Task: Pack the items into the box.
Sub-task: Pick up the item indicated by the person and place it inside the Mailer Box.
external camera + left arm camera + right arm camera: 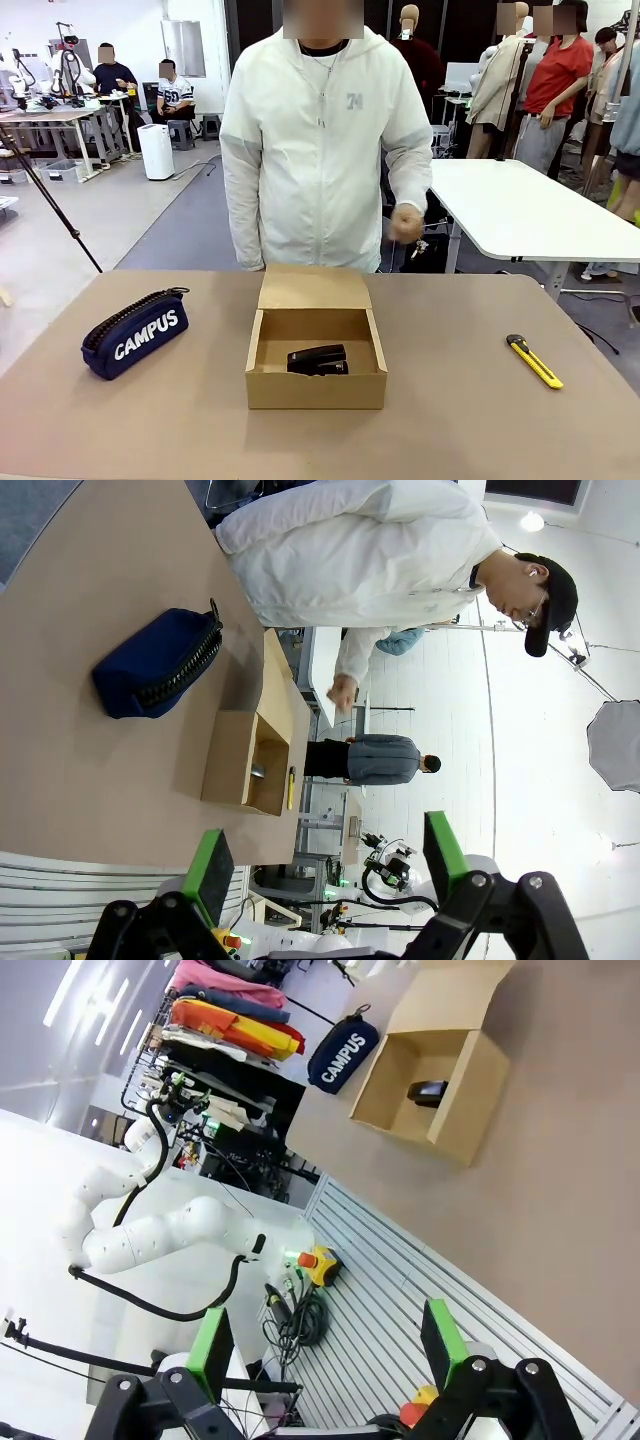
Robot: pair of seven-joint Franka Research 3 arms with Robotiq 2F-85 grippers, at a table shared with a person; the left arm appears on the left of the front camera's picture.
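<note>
bright even overhead light, soft shadows, wrist views bend at edges

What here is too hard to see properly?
- Front view: the front wall of the box hides the lower part of the black object.
- Left wrist view: the knife is a thin sliver beyond the box, too small for detail.
- Front view: the person's hand is blurred, so anything held is unclear.

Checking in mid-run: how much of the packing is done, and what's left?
Done: the black stapler-like object lies inside the open box. In hand: nothing; the left gripper and right gripper are both open and empty, back from the items. Left: the navy pencil case on the table to the box's left and the utility knife to its right.
</note>
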